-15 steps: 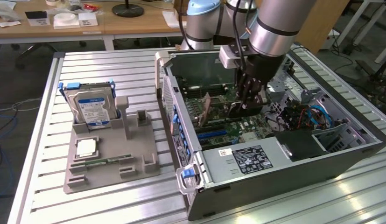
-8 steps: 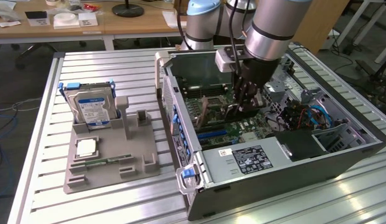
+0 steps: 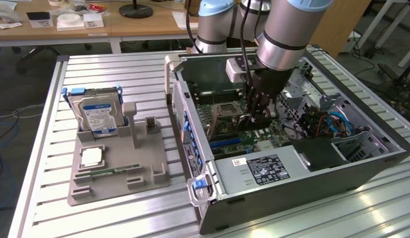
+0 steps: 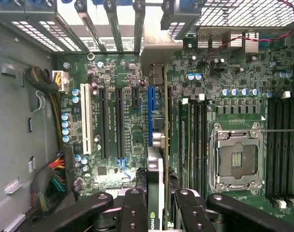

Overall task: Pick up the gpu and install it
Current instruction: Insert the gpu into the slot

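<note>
gripper (image 3: 261, 106) is pinching the gpu (image 4: 156, 188) edge-on | hanging inside the computer case (image 3: 363, 163), centre of the exterior view, along the blue slot (image 4: 150, 116) | risk: tilting, gpu missing the slot and jamming against the motherboard (image 4: 127, 140)

We see a slatted metal desk (image 3: 105, 74); behind it a wooden desk (image 3: 125, 27) carrying a black round stand base (image 3: 136, 10); grey floor (image 3: 26, 79) with loose cables (image 3: 3, 116) at the exterior view's left.
</note>
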